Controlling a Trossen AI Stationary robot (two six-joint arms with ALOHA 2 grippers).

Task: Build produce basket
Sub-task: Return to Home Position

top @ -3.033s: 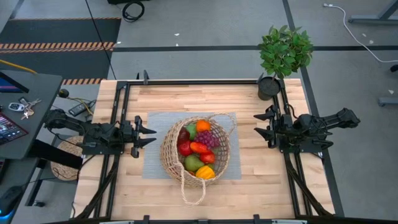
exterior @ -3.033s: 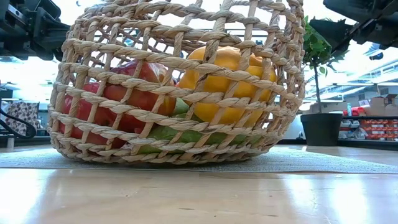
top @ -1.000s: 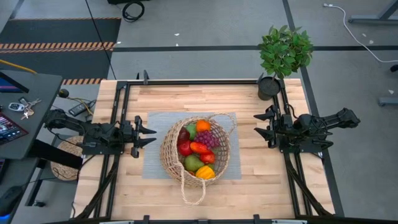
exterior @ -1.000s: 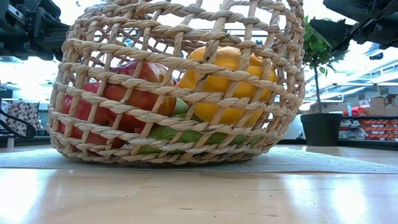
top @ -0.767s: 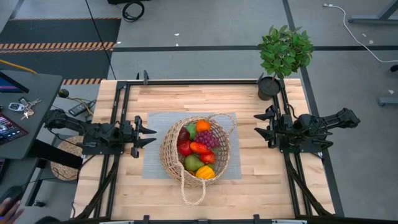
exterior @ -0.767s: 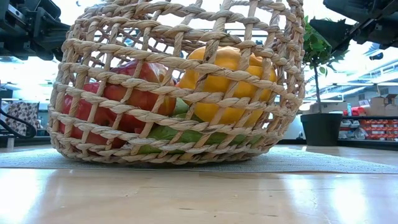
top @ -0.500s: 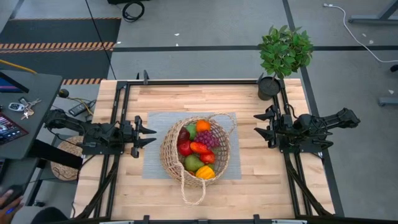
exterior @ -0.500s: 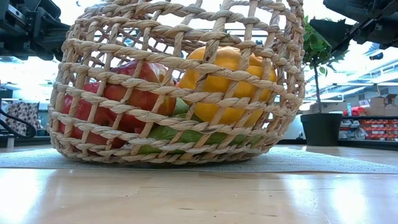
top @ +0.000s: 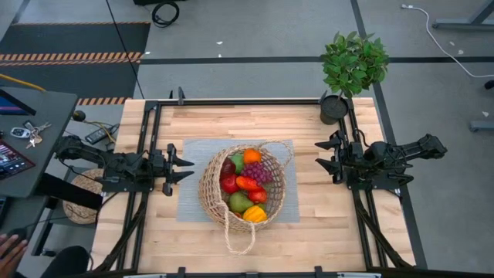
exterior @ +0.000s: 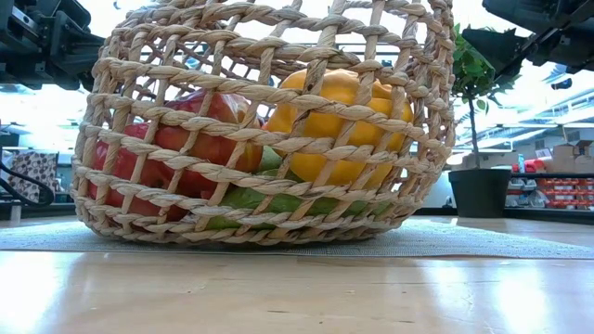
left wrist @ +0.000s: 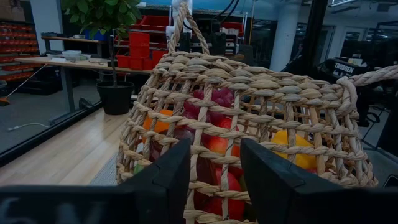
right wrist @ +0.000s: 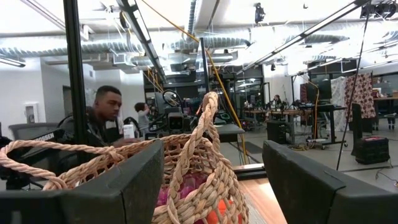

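The woven basket (top: 243, 185) stands with its bottom on a grey mat (top: 193, 154) at the middle of the table. The produce (top: 245, 184) fills it: red, green, orange and yellow pieces and purple grapes. One looped handle (top: 239, 232) lies flat toward the near edge. My left gripper (top: 187, 166) hovers to the left of the basket, pointing at it, with a narrow gap between its fingers (left wrist: 216, 180). To the right of the basket, my right gripper (top: 320, 162) hovers open wider (right wrist: 213, 180). Neither touches anything.
A potted plant (top: 351, 69) stands at the table's far right corner. Black rails (top: 147, 154) run along both sides of the table. Beyond the near left corner a person's hand (top: 9, 249) shows. People sit in the room behind (right wrist: 106, 112).
Both arms, the basket and the produce have kept still. Only a person's hand beyond the table's near left corner has come into view and shifted.
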